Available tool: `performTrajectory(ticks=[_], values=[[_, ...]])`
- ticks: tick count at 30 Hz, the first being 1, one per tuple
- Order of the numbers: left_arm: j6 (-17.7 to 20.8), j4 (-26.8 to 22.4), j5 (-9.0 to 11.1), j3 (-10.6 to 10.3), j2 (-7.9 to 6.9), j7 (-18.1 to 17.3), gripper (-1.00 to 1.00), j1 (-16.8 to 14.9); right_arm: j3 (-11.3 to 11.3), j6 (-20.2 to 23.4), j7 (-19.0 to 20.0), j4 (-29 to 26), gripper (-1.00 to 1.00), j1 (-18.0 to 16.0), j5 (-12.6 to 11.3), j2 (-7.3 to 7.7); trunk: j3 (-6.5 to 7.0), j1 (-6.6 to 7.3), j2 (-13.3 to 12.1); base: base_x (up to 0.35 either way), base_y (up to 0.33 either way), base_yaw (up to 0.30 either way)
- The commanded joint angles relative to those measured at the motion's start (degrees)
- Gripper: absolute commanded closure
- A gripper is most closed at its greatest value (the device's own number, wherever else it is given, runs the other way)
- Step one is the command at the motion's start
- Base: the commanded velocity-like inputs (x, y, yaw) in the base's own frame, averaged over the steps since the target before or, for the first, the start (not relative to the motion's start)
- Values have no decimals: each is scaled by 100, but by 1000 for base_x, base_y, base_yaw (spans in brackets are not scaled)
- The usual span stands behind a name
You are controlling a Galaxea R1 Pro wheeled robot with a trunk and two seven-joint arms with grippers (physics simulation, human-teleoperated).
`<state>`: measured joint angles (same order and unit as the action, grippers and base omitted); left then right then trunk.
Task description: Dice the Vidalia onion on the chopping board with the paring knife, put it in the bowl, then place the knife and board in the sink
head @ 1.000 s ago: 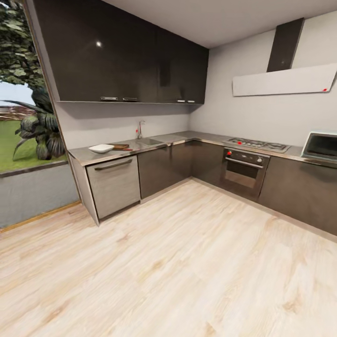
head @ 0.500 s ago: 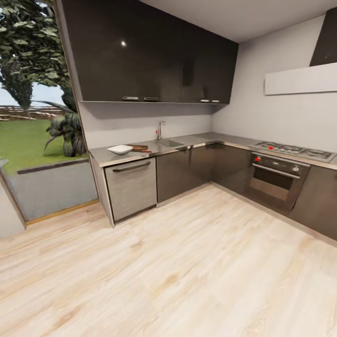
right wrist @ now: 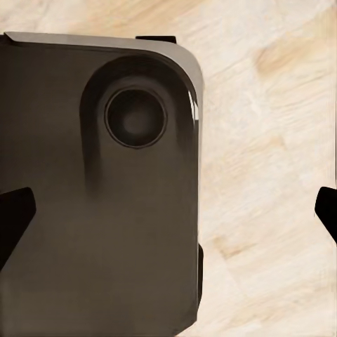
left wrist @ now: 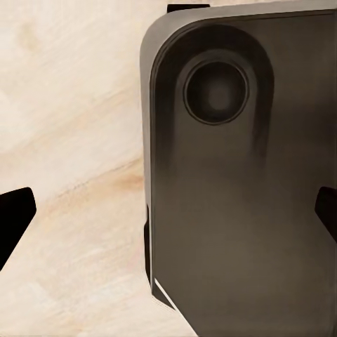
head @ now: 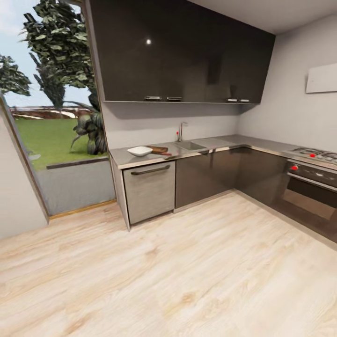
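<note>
The pale wood-plank floor (head: 187, 271) is taking up the lower half of the head view, with the glossy black upper cabinets (head: 187, 51) sitting across the top. The long reflective grey bench (head: 210, 146) is running through the middle of the frame and getting cut off at the right edge beside the hob. The grey steel sink (head: 190, 145) is lying centre frame, its inside too small to make out. At centre left the dark brown chopping board (head: 157, 150) is resting on the bench, touching the white square bowl (head: 140, 151). A red-handled paring knife (head: 164, 153) is showing as a mere sliver.

In the wrist views a dark rounded robot panel is hiding much of the floor. The left pincer (left wrist: 168, 217) and right pincer (right wrist: 168, 214) are standing spread, only their black tips showing at the frame edges.
</note>
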<state>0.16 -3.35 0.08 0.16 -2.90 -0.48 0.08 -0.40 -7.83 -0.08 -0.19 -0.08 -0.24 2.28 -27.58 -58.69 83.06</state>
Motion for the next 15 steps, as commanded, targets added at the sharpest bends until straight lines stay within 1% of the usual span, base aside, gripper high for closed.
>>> performTrajectory(ticks=[1,11,13,15], values=[[2,-8,1,1,0,-5,-100,1,-4,-17,-1,1,-100,-1,-2,0,-5,-4,2,342,0,264],[2,-8,1,1,0,-5,-100,1,-4,-17,-1,1,-100,-2,-2,0,-5,-4,2,342,0,256],[2,-8,1,1,0,-5,-100,1,-4,-17,-1,1,-100,-4,-2,0,-5,-4,2,342,0,203],[2,-8,1,1,0,-5,-100,1,-4,-17,-1,1,-100,-3,-2,0,-5,-4,2,342,0,77]])
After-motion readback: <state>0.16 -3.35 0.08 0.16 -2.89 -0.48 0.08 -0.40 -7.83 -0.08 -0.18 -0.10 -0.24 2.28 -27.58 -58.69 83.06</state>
